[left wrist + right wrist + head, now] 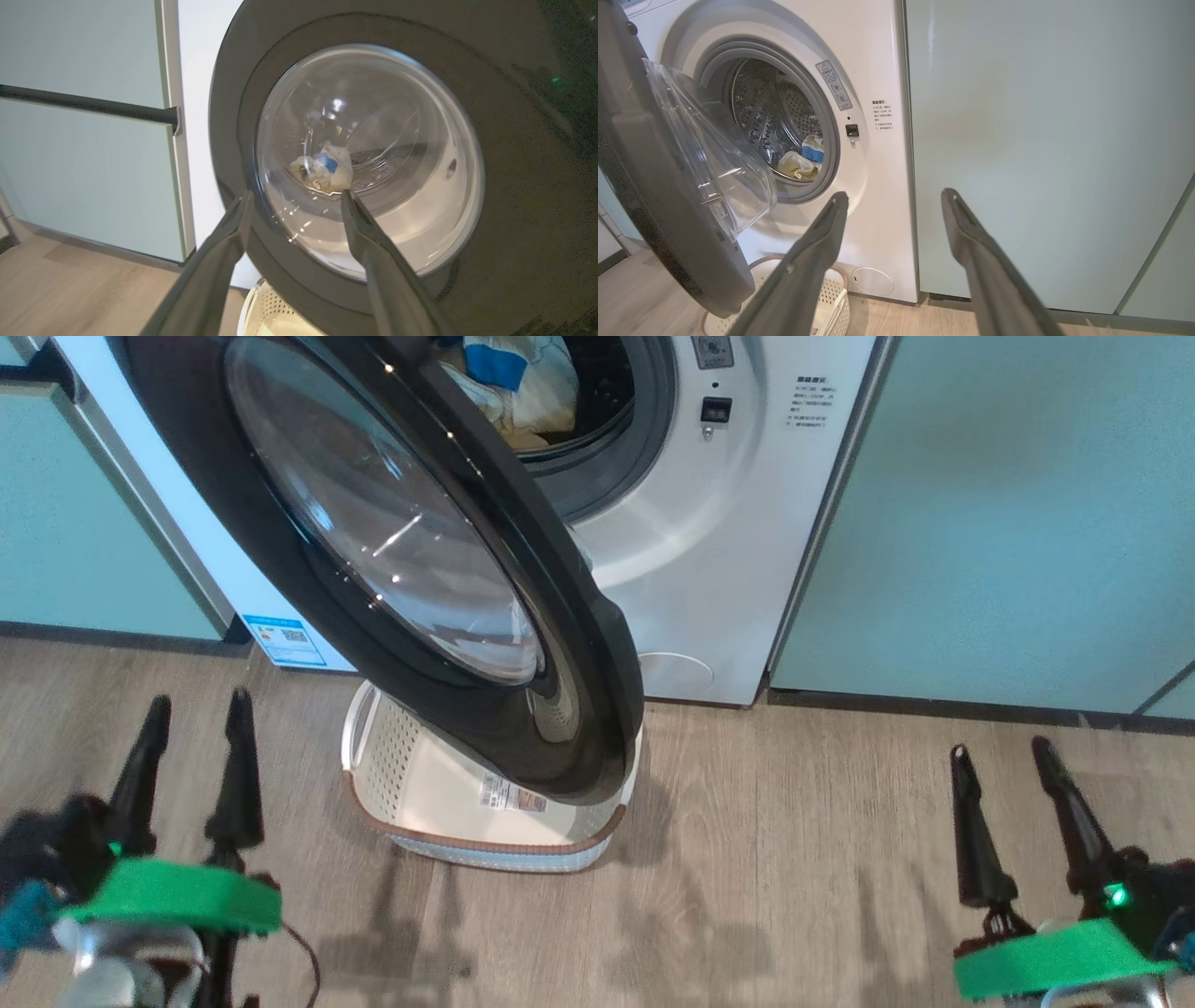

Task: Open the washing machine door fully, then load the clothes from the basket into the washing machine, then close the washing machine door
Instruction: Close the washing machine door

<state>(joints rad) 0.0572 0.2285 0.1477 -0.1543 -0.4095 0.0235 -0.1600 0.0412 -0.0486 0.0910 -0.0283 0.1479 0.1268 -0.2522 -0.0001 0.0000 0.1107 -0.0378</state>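
The big round washing machine door (373, 523), glossy black rim around bulging clear glass, stands half swung out above the cream perforated plastic basket (485, 846) on the wooden floor (794, 877). Pale yellow, blue-patched clothes (523, 383) lie inside the white front-loading washing machine (709, 551). The left gripper (201, 700) and right gripper (999, 748) hover low, fingers spread, holding nothing.

one basket (439, 795), one door (373, 523), two hands (201, 705) (999, 751)
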